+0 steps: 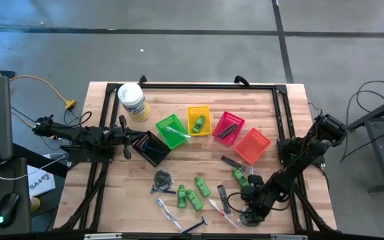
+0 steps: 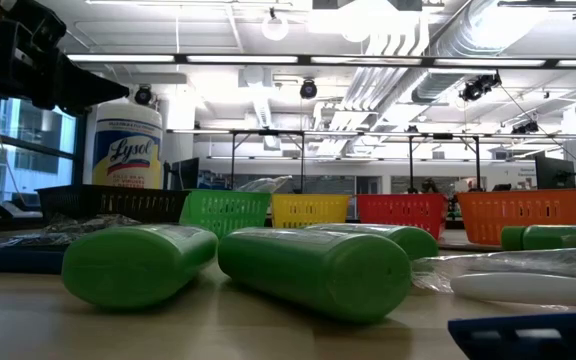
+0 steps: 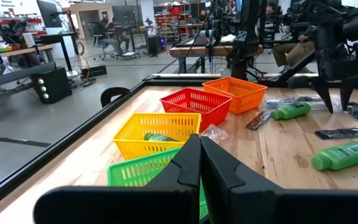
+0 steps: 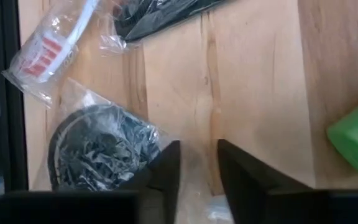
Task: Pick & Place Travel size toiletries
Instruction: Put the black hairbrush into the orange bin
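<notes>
From above, the right gripper (image 1: 251, 215) is seen low at the table's near edge, the left gripper (image 1: 127, 137) shut beside the black basket (image 1: 151, 148). The yellow basket (image 1: 199, 121) holds a green bottle (image 1: 198, 123). At the right wrist, a bagged dark coil (image 4: 98, 148) lies just beside narrowly parted fingers, possibly pinching its wrapper.
</notes>
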Robot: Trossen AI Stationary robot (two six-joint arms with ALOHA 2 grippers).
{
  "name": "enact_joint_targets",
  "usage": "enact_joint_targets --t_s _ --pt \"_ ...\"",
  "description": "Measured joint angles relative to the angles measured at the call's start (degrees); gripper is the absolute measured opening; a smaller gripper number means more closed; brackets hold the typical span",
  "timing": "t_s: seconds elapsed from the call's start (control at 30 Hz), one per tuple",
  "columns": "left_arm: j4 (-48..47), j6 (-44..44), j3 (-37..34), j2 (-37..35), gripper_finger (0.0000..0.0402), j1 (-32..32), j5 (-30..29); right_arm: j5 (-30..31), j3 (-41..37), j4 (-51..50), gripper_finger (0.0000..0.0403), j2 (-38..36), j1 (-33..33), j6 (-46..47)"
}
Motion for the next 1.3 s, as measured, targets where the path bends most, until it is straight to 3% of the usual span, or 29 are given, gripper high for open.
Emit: enact_joint_targets --t_s 0.13,0.2,0.43,0.9,1.3 --pt "-0.04 0.0 0.0 0.0 0.0 0.0 -0.02 0.03 0.0 -0.05 0.0017 0.0 0.02 -0.07" --pt "0.04 0.0 0.0 0.0 0.0 -0.01 -0.02 0.51 0.0 -0.03 0.0008 0.0 0.02 -0.24" --pt "0.13 0.0 -0.02 0.0 0.0 -0.01 -0.02 2.63 0.0 0.27 0.0003 -2.29 0.02 -5.33" --pt "0.18 0.55 -0.02 -0.02 0.0 -0.02 -0.04 20.57 0.0 0.22 0.0003 -19.7 5.3 -16.47" --pt "0.22 1.11 -0.02 0.0 0.0 -0.02 -0.04 22.65 0.0 -1.21 0.0003 -21.55 7.72 -19.63"
